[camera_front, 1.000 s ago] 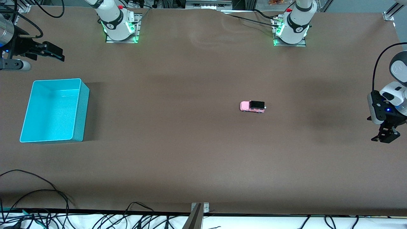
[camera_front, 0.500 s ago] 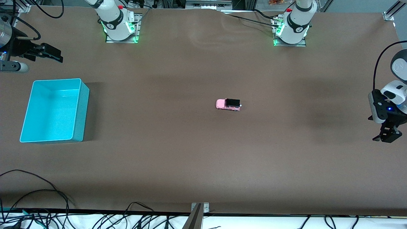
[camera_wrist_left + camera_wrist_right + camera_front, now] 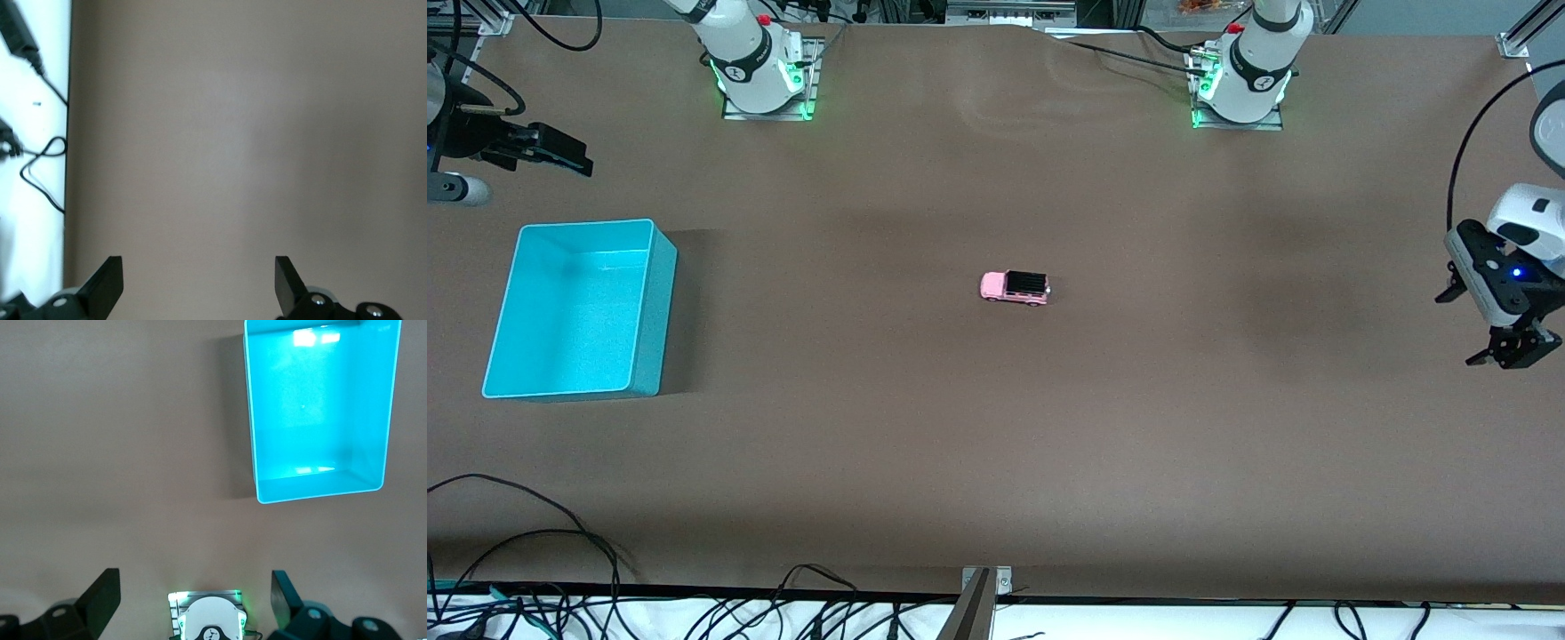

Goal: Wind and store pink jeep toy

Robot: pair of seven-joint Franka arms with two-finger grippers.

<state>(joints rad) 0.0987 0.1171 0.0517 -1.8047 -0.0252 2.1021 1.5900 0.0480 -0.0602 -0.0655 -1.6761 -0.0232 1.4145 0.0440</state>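
Note:
The pink jeep toy (image 3: 1015, 287) stands alone on the brown table near its middle, on its wheels, pink nose toward the right arm's end. The turquoise bin (image 3: 578, 307) is empty at the right arm's end and also shows in the right wrist view (image 3: 319, 410). My left gripper (image 3: 1513, 350) is open and empty, up in the air over the left arm's end of the table; its wrist view (image 3: 199, 283) shows bare table and cables past its edge. My right gripper (image 3: 560, 151) is open and empty, up over the table's right-arm end, beside the bin; in its wrist view (image 3: 193, 597) nothing is between the fingers.
Both arm bases (image 3: 760, 67) (image 3: 1245, 76) stand along the table's back edge. Loose black cables (image 3: 534, 551) lie along the table's edge nearest the front camera. A metal bracket (image 3: 978, 596) stands at the middle of that edge.
The pink jeep has rolled across the table toward the bin end. The left gripper has risen a little. The right gripper has drawn slightly toward the table's end.

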